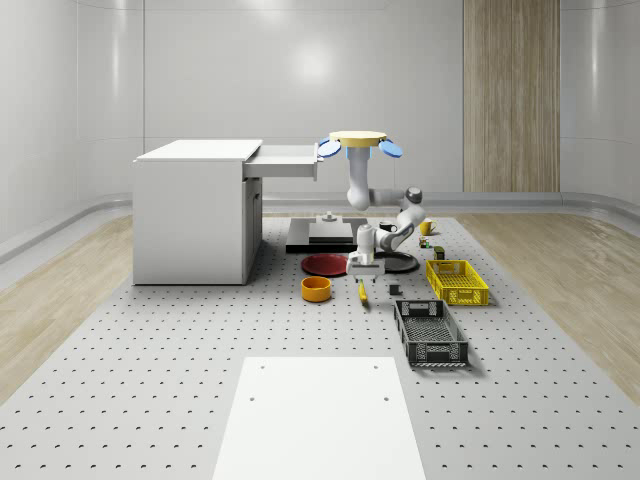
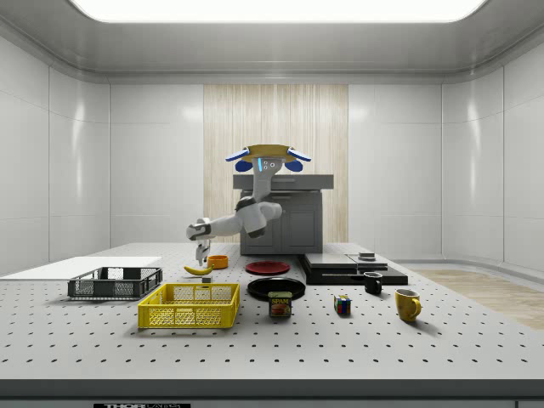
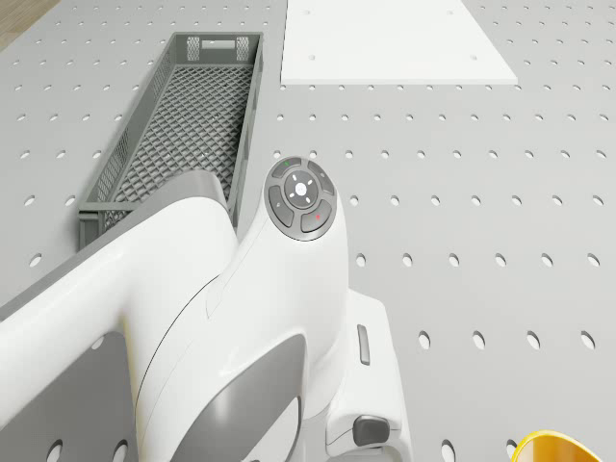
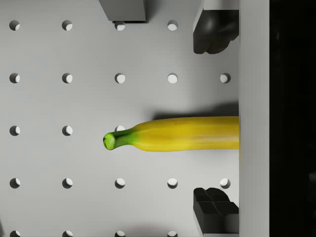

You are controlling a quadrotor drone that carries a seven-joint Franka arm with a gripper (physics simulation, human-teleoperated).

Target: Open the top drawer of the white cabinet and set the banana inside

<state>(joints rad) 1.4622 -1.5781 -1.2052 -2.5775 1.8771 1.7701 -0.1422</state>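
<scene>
The big grey table full of little holes (image 1: 150,400) sits in a plain white room. On it lies the long yellow banana with a green stem (image 4: 173,134), flat, near the round orange bowl (image 1: 316,289). In the wrist view its long side runs across the gap between the gripper (image 1: 363,266) fingers (image 4: 213,30), which stand wide apart and hold nothing.

The drone (image 1: 360,142) looks down on the arm, and the white cabinet's top drawer (image 1: 287,162) is already out. The fingers could pinch too near one end, and the banana might tip or slip.

Perforated grey table (image 1: 150,380) with white cabinet (image 1: 190,215), banana (image 4: 177,134), crates, bowl, plates, mugs.
</scene>
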